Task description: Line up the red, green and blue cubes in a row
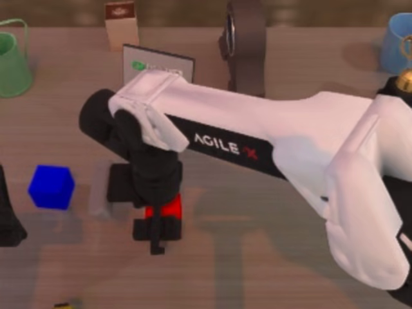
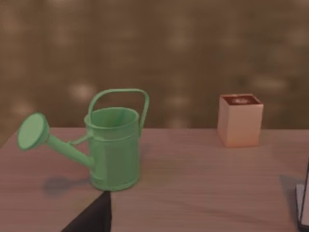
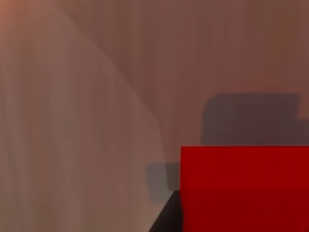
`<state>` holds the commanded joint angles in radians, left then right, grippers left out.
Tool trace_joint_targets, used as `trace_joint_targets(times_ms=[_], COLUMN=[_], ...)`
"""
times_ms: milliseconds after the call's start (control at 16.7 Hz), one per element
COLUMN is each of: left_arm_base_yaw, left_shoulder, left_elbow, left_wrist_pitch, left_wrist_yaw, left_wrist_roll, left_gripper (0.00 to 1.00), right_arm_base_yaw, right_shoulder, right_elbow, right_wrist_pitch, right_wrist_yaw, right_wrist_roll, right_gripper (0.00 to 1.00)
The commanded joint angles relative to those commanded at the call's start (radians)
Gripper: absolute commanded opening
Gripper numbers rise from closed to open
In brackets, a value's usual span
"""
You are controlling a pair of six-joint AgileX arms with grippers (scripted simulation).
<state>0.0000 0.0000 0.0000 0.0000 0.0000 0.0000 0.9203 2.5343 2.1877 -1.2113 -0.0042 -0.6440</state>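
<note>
The red cube point(image 1: 170, 207) is at the table's middle left, between the black fingers of my right gripper point(image 1: 161, 222), which is shut on it. In the right wrist view the red cube point(image 3: 244, 188) fills the lower corner, with one dark finger point(image 3: 166, 218) against its side and a shadow on the table beyond it. The blue cube point(image 1: 51, 187) rests on the table to the left of the red one, apart from it. The green cube is out of view. My left gripper point(image 1: 8, 222) is parked at the table's left edge.
At the back left stands a green watering can point(image 1: 13, 64) point(image 2: 113, 150), with a tan box point(image 1: 121, 24) point(image 2: 240, 120) beside it. A dark-framed card point(image 1: 158, 64), a dark brown object point(image 1: 244, 45) and a blue mug point(image 1: 399, 42) line the back.
</note>
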Motion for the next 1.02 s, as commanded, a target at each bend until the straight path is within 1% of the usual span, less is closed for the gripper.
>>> trace_joint_targets(times_ms=[600,660,1020], left_arm_base_yaw=[0.0,0.0,0.0], left_shoulder=[0.0,0.0,0.0], left_elbow=[0.0,0.0,0.0], left_wrist_pitch=[0.0,0.0,0.0], left_wrist_yaw=[0.0,0.0,0.0], left_wrist_roll=[0.0,0.0,0.0], left_gripper=[1.0,1.0,1.0], right_arm_base_yaw=[0.0,0.0,0.0], right_shoulder=[0.0,0.0,0.0], right_elbow=[0.0,0.0,0.0], right_wrist_pitch=[0.0,0.0,0.0], right_wrist_yaw=[0.0,0.0,0.0], right_wrist_roll=[0.0,0.0,0.0], right_gripper=[0.98,1.0,1.0])
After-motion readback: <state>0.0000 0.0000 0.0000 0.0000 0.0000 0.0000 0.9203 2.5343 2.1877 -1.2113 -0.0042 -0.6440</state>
